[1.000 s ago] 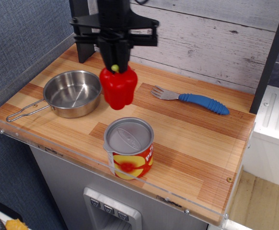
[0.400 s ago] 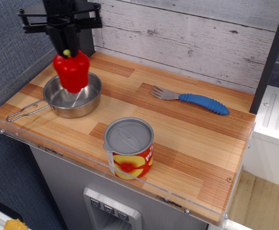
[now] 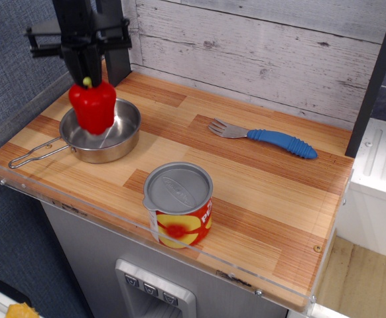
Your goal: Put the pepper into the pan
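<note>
The glossy red pepper (image 3: 93, 106) with a yellow-green stem hangs from my black gripper (image 3: 87, 79), which is shut on its stem end. It hangs right over the small steel pan (image 3: 119, 140) at the left of the wooden board, low over the pan's floor; I cannot tell whether it touches. The pan's wire loop handle (image 3: 34, 156) points to the front left. The pepper hides part of the pan's inside.
A red-and-yellow can with a grey lid (image 3: 178, 204) stands near the front edge. A fork with a blue handle (image 3: 266, 137) lies at the back right. A clear plastic rim (image 3: 20, 99) edges the board; a plank wall stands behind.
The gripper carried the pepper left from beside the pan to over it, then lowered it a little toward the pan. The pan, can and fork have not moved.
</note>
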`<state>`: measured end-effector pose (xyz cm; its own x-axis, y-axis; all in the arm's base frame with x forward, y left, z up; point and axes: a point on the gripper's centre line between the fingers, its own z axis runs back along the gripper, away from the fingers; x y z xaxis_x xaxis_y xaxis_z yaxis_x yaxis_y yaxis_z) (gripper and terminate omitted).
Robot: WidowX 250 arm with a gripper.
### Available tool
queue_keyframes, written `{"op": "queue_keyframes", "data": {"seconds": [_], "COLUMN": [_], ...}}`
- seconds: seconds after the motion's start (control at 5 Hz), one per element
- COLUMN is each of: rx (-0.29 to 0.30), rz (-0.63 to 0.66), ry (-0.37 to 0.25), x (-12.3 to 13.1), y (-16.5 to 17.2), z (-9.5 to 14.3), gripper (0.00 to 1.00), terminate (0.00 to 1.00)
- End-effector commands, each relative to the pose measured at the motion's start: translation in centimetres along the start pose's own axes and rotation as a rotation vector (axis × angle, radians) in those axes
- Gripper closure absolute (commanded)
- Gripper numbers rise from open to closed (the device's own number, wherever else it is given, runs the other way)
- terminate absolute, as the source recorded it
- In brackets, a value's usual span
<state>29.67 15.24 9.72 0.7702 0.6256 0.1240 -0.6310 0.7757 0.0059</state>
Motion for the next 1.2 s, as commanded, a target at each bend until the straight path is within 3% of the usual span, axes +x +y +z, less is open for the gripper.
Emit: {"op": "queue_keyframes", "data": {"seconds": [0.0, 0.2, 0.4, 1.0], "rx": [0.014, 0.028, 0.014, 0.013], "rz": [0.036, 0.041, 0.059, 0.084], "ry": [-0.051, -0.040, -0.005, -0.001], "x": [0.4, 0.5, 0.3, 0.1], "y": [0.7, 0.5, 0.6, 0.7], "z": [-0.2, -0.7, -0.8, 0.6], "gripper": [1.00, 1.00, 0.00, 0.00], "terminate": [0.00, 0.00, 0.00, 0.00]}}
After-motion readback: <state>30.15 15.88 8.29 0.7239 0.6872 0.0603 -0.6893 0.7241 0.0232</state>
